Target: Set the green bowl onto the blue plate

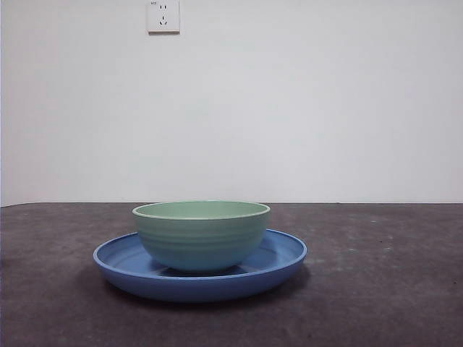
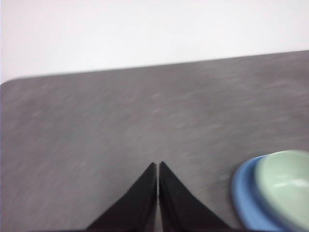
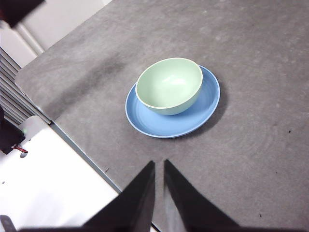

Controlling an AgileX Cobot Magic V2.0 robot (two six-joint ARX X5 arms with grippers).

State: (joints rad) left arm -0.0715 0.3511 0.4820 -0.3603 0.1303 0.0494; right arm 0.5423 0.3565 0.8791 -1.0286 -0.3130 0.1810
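The bowl [image 1: 201, 235] is seen standing upright on the plate [image 1: 286, 253], which lies flat on the dark grey table [image 1: 391, 289]. In the front view the bowl is set about at the plate's centre, so that nearly as much bare blue is shown at 3 o'clock as at 9 o'clock. The bowl's inside is seen empty in the right wrist view, where the bowl [image 3: 169, 86] is found toward the 10 o'clock part of the plate [image 3: 193, 118]. No contact with any gripper is shown; neither arm is seen in the front view.

The left gripper [image 2: 158, 166] is held above bare table, its jaws pressed together with only a hairline seam between the tips. The bowl [image 2: 285, 186] and plate [image 2: 244, 193] are caught at the edge of that blurred view, well apart from the tips.

The right gripper [image 3: 159, 165] is held high over the table's near edge, well apart from the plate, its jaws nearly together with a narrow slit left between them and nothing pinched.

A white wall socket [image 1: 163, 16] is seen on the wall behind the table.
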